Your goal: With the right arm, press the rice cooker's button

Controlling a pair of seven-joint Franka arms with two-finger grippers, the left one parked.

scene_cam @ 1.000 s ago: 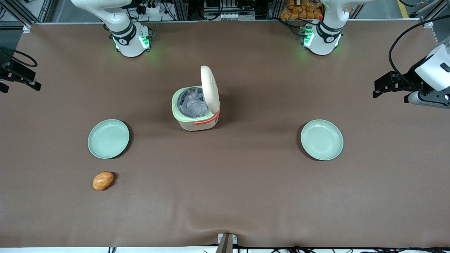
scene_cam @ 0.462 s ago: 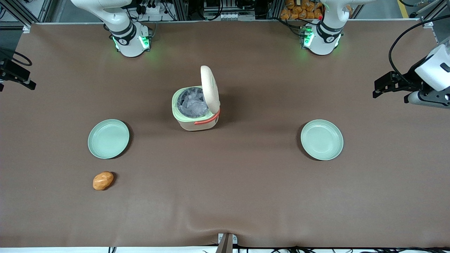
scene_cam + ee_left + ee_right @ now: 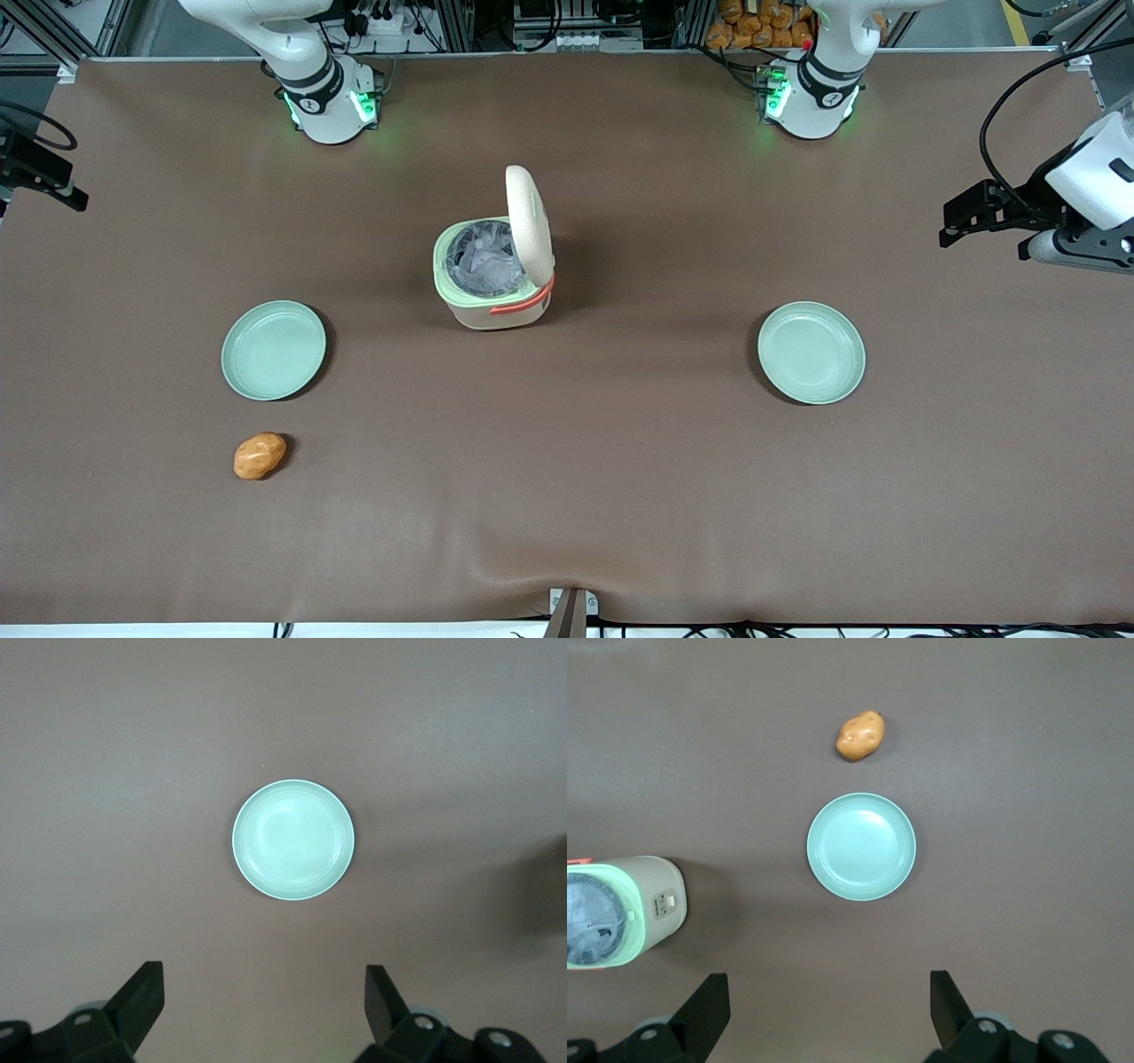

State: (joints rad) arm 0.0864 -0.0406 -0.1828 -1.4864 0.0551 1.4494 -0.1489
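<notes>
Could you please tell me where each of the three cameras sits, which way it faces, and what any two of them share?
Front view: high above the table, facing the arm bases; rice cooker mid-table, lid up; the right arm's hand at the working arm's end.
Right wrist view: looks straight down past that hand's open fingers onto a green plate, a potato and the cooker's button panel.
Left wrist view: looks down on the other plate.
Front and right wrist views share cooker, plate and potato.

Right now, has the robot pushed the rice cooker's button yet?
It looks done: the rice cooker has its lid standing open, showing the pot inside. Nothing is in hand; the gripper is open and high above the table, over a green plate, apart from the cooker. Nothing seems left.
</notes>
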